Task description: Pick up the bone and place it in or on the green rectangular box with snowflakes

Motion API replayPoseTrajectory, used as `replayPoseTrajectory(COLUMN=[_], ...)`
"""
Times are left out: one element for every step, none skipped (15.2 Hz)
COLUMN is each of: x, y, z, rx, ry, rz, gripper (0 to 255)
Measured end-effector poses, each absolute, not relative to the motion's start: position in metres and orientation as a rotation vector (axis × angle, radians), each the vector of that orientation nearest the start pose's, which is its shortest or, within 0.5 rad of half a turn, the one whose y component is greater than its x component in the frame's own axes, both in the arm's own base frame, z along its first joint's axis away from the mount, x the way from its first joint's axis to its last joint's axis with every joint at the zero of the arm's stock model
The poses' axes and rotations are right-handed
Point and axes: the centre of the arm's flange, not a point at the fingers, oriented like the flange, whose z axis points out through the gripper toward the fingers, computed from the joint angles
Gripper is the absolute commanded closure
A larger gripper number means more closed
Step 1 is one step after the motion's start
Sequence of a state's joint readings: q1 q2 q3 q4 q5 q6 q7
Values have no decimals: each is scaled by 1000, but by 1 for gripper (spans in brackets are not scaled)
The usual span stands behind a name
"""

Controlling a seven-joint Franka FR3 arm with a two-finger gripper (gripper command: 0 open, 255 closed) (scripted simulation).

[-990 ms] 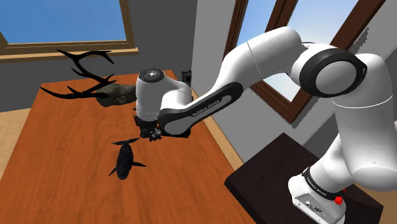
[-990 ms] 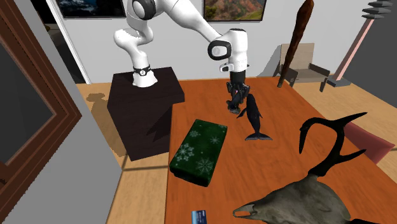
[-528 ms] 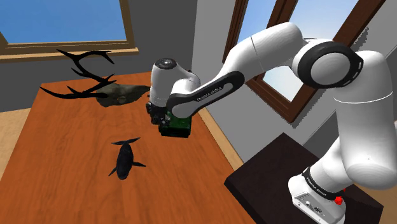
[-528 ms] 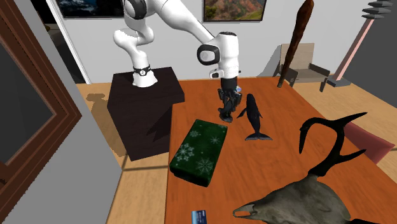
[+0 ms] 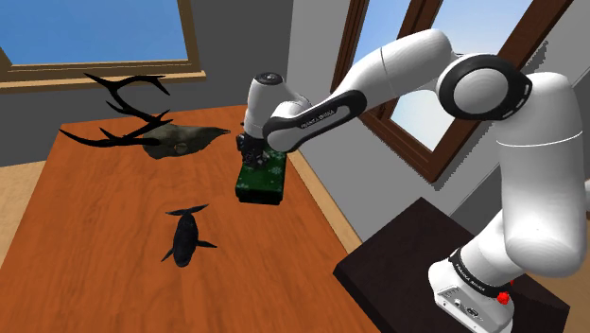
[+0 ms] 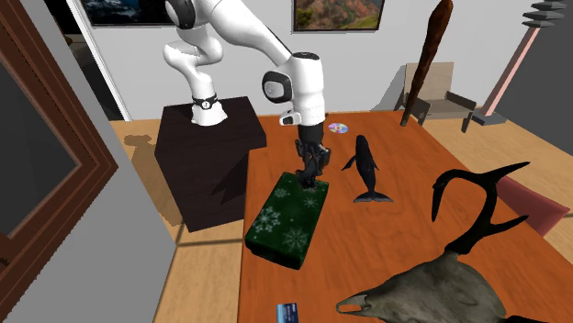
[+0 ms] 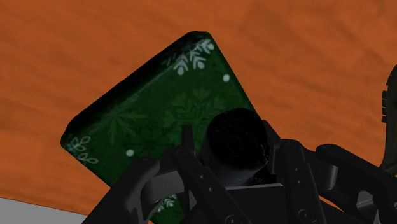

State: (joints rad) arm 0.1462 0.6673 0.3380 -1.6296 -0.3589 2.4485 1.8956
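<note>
1. Bone [image 7: 236,139], drawn black, is sitting between the 2 fingers of the pincer [image 7: 233,167], which is clasping it. In the wrist view a rounded end is facing the camera, and the rest of its shape is hard to make out.
2. The pincer [image 6: 310,172] is pointing down and hanging over the box [image 6: 286,216], at the end of the lid nearer the stand [image 6: 207,151]. Whether the bone [image 6: 312,177] is touching the lid, I cannot tell.
3. The box [image 7: 159,114] is showing as dark green with pale snowflakes. It is lying flat on the orange-brown counter [image 7: 95,51], along the edge beside the stand.
4. In the shoulder view the pincer [image 5: 248,151] is hovering at the far end of the box [image 5: 262,180], and the white arm [image 5: 397,66] is arching over from the stand [image 5: 444,274] to reach it.
5. A dark whale [image 6: 365,167] is lying on the counter [image 6: 386,239], apart from the box, toward the second exterior view's right. In the shoulder view the whale [image 5: 185,236] is lying in the middle of the counter [image 5: 85,236].
6. A skull [image 5: 180,140] with black antlers is resting at the counter's end farthest from the stand. In the second exterior view the skull [image 6: 432,289] is lying closest to the camera.
7. A small disc [image 6: 338,128] is lying on the counter behind the arm [image 6: 248,32], and a small blue card [image 6: 288,312] is lying near that view's lower edge.
</note>
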Motion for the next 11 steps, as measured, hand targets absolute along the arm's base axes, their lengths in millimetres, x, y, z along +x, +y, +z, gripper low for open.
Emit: replayPoseTrajectory(x=[649, 657, 664, 671, 680, 686, 692, 696, 697, 698, 698], y=[289, 276, 265, 253, 244, 230, 222, 219, 215, 213, 213], z=[263, 263, 260, 259, 260, 263, 265, 261, 257, 251, 247], rx=[-2414, -2414, -2414, -2414, -2414, -2414, -2414, -2414, -2414, -2414, -2414], ry=[1732, 1732, 1732, 1732, 1732, 1732, 1732, 1732, 1731, 1731, 1729], rz=[-188, -187, -188, -188, -188, -187, -188, -188, -188, -187, -188], gripper=[255, 255, 255, 255, 255, 255, 255, 255, 255, 255, 255])
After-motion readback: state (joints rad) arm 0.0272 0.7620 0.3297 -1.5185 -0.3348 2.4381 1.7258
